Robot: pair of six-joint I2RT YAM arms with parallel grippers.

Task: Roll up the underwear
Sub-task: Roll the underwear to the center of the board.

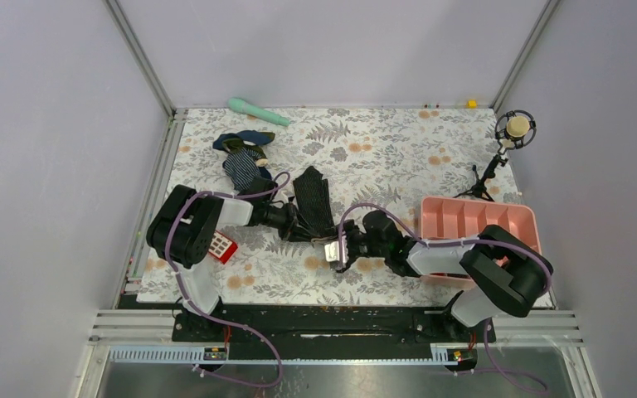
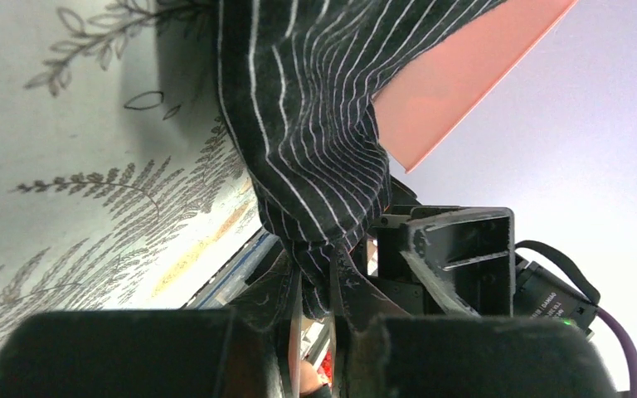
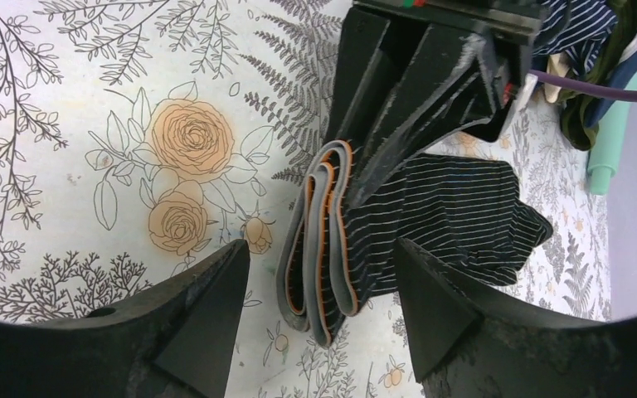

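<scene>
The underwear [image 1: 313, 199] is black fabric with fine white pinstripes and a grey waistband edged in orange. It lies in the middle of the floral mat. My left gripper [image 1: 302, 229] is shut on its near end; in the left wrist view the fabric [image 2: 315, 124] hangs bunched from the pinch [image 2: 332, 286]. My right gripper [image 1: 337, 252] is open just to the right, and the folded waistband [image 3: 323, 240] is held up off the mat between its spread fingers [image 3: 322, 286]. The striped body [image 3: 456, 215] spreads away behind, under the left gripper [image 3: 415, 91].
A pink divided tray [image 1: 479, 224] stands at the right, under the right arm. A red keypad [image 1: 222, 245] lies by the left arm. A navy striped garment with olive trim [image 1: 245, 157] and a teal handle-shaped object [image 1: 257, 111] lie at the back left. A microphone on a tripod [image 1: 510, 133] stands at the back right.
</scene>
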